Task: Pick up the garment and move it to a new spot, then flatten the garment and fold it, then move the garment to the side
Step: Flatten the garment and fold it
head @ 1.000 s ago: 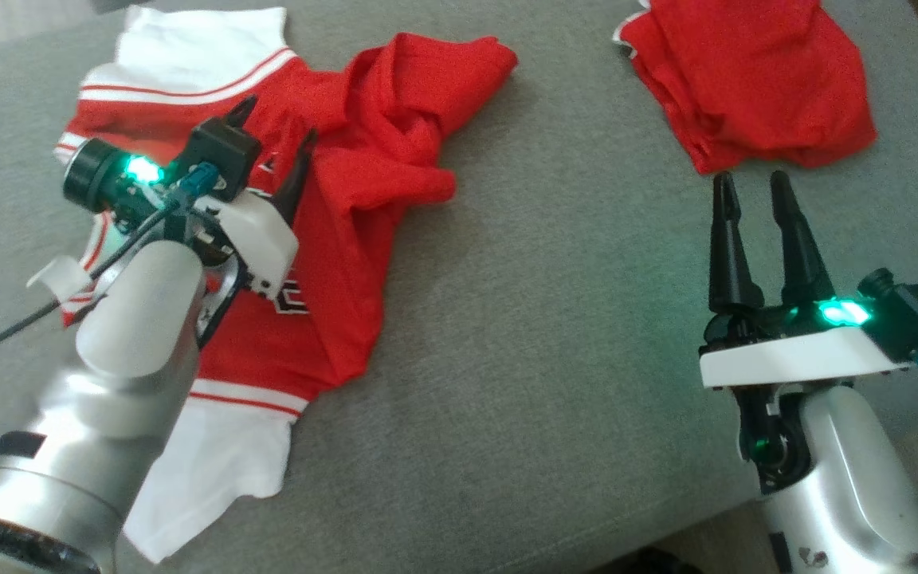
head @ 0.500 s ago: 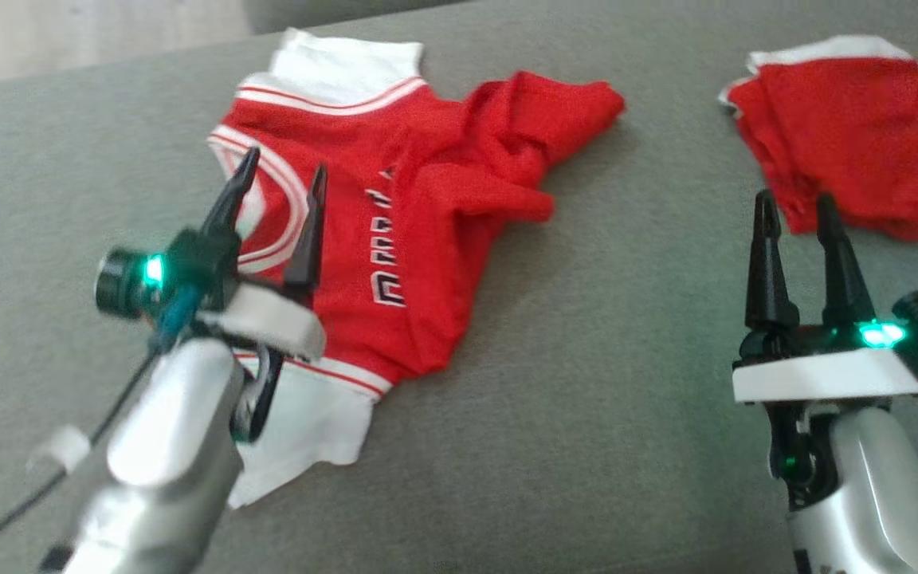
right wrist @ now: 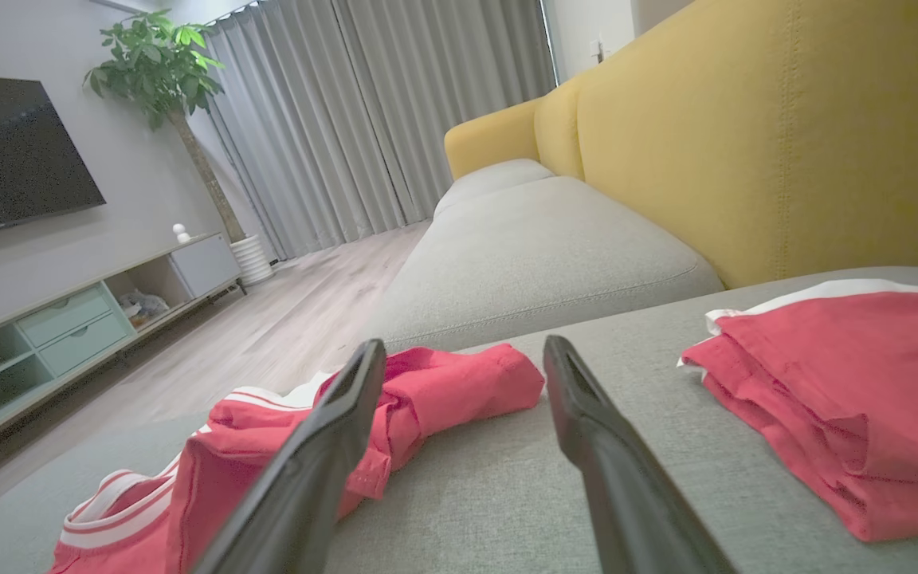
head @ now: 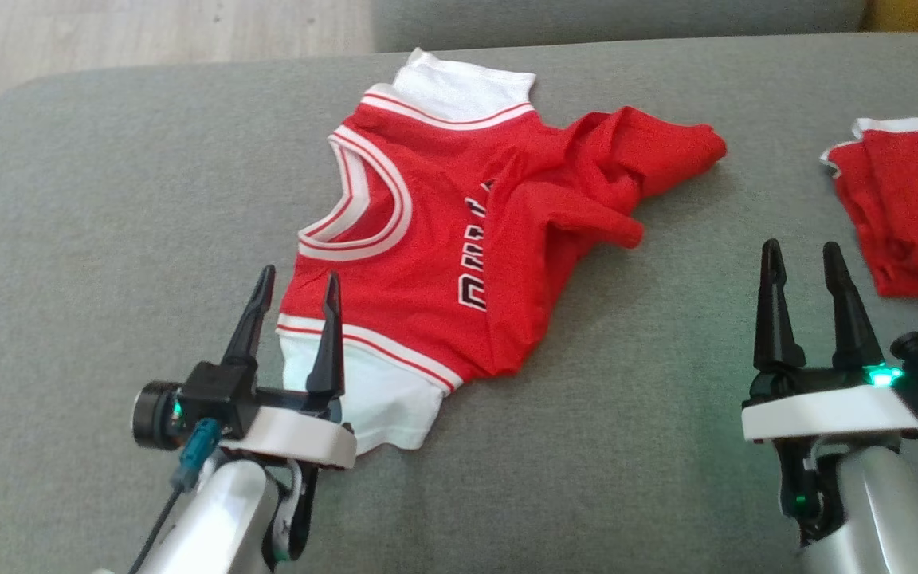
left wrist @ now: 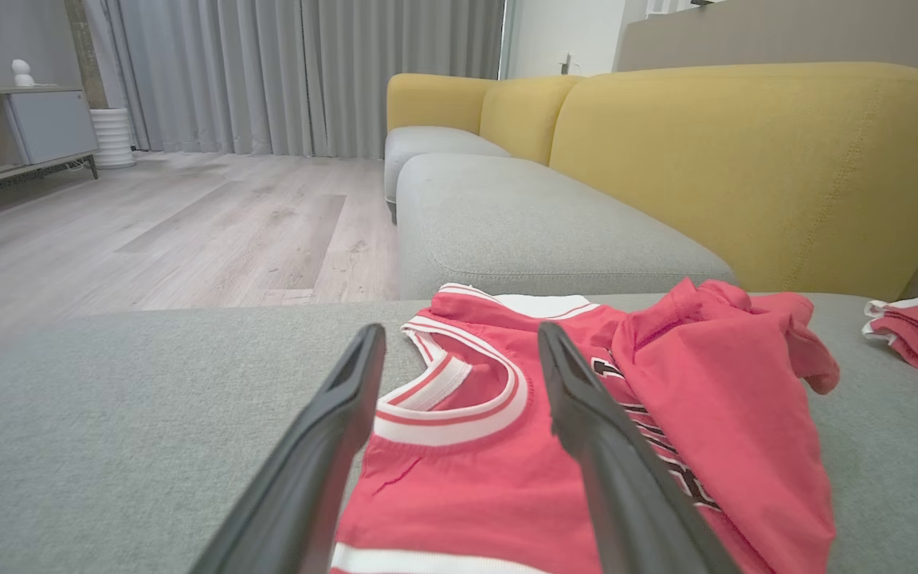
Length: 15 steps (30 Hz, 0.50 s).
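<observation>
The garment [head: 459,239] is a red jersey with white sleeves and a white-trimmed neck. It lies on the grey cushion [head: 108,239], its right part bunched and folded over the lettering. My left gripper [head: 300,279] stands open at the near white sleeve, fingertips just over the sleeve's edge, nothing between them. In the left wrist view the garment [left wrist: 467,494] lies under and beyond the open left gripper [left wrist: 460,331]. My right gripper [head: 801,249] is open over bare cushion to the garment's right. The right wrist view has the right gripper [right wrist: 463,344] open, with the garment [right wrist: 443,391] ahead on the left.
A second red garment [head: 913,207], folded, lies at the cushion's right edge, close to my right gripper, and is also seen as the folded red garment [right wrist: 849,383]. The yellow sofa back [left wrist: 746,159] rises behind. Wooden floor [head: 148,32] lies beyond the cushion's far left edge.
The head camera has shifted, so the whole picture moved. Against the garment, my left gripper has drawn back from over its chest to the near white sleeve. Both grippers stay open.
</observation>
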Available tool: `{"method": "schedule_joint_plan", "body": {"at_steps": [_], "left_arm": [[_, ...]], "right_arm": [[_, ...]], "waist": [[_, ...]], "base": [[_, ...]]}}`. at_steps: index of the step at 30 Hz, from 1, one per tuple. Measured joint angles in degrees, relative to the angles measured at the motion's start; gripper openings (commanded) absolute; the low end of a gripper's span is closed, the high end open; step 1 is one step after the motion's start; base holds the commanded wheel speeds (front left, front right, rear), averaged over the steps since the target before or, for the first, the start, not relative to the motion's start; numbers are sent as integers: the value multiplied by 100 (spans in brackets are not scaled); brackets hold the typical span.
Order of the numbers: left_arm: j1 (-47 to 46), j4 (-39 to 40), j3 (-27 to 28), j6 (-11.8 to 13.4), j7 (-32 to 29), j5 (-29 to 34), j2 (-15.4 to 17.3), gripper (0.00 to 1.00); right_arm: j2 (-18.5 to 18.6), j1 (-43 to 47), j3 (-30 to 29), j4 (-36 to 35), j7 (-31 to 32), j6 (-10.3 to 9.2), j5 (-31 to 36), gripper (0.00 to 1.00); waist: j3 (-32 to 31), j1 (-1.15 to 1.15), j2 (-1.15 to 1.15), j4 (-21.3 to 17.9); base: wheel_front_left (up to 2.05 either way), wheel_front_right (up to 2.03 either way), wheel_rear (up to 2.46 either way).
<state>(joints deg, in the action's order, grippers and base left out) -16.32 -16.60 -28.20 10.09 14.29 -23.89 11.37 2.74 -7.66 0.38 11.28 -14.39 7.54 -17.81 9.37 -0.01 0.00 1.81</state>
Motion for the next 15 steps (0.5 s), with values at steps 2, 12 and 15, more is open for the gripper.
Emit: {"method": "schedule_joint_plan", "body": {"at_steps": [2, 12, 15], "left_arm": [[41, 14, -19, -3, 0, 8, -54, 100], [13, 104, -24, -18, 18, 185, -183, 100], [-1, 103, -26, -73, 18, 213, -215, 100]], "right_arm": [[0, 4, -11, 57, 0, 0, 49, 100], [2, -600, 313, 942, 92, 0, -246, 100], [3, -919, 357, 1427, 154, 0, -450, 100]], "waist": [[-9, 0, 0, 85], [227, 1, 0, 432], [324, 2, 0, 532]], "base": [[0, 0, 0], [0, 0, 0], [0, 0, 0]]}}
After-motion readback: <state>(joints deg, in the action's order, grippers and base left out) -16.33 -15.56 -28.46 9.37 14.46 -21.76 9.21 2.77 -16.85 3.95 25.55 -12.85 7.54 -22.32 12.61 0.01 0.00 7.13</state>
